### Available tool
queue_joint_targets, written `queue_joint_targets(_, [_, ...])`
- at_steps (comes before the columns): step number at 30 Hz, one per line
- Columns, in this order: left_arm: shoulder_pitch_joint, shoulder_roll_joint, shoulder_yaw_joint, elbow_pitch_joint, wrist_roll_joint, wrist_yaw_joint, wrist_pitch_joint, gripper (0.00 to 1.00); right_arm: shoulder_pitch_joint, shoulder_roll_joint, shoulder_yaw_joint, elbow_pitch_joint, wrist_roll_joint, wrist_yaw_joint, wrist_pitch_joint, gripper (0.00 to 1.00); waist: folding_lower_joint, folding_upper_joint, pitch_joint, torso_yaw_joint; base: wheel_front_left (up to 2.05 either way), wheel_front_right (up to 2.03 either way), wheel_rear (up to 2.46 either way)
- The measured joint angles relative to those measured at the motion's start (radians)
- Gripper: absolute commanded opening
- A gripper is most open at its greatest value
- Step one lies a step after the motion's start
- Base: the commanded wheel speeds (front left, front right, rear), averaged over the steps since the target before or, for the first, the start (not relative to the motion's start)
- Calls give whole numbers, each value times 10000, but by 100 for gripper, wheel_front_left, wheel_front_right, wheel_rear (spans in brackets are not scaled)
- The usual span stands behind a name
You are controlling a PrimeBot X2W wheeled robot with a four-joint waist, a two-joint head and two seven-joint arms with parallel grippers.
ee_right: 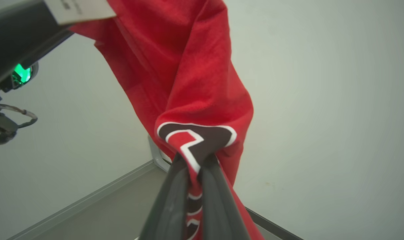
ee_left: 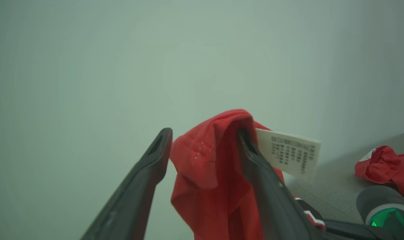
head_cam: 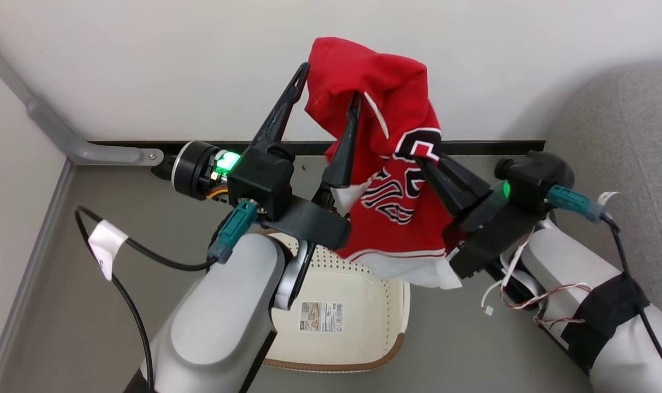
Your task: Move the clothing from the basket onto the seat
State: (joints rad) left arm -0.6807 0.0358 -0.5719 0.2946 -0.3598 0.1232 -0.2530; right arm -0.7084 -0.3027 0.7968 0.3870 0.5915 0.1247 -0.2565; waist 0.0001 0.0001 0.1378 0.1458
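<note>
A red jersey (head_cam: 396, 164), the clothing, hangs in the air above the basket (head_cam: 331, 365), a cream oval with a brown rim and a label on its bottom. My left gripper (head_cam: 331, 87) is open, and the jersey's top is draped over its right finger (ee_left: 255, 166), beside a white tag (ee_left: 288, 155). My right gripper (head_cam: 423, 159) is shut on the jersey at its black-and-white number (ee_right: 195, 136). The light-grey seat (head_cam: 637, 125) lies at the right. Another red garment (ee_left: 383, 166) rests on the seat (ee_left: 338, 186).
A white wall with a black baseboard (head_cam: 473, 146) runs behind the basket. A grey pipe (head_cam: 74, 139) slants down the left corner. A black cable with a white tag (head_cam: 107, 245) loops beside my left forearm. Grey floor surrounds the basket.
</note>
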Motion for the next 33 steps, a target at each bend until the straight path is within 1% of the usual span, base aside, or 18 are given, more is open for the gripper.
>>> queue_joint_targets(7, [569,8,224,244,17,0,0,100,-7,-119,-395,-27,84,0,0,0,0,0,-5,-143,0,0,0])
queue_joint_targets(19, [1387,23,399,384,111,0,0,100,-117,-466,-1024,-111,257,0,0,0,0,0,7,-718,0,0,0])
queue_joint_targets(33, [2126,27,420,401,174,0,0,100,-279,-890,-1649,58,259,0,0,0,0,0,21,-1710,0,0,0])
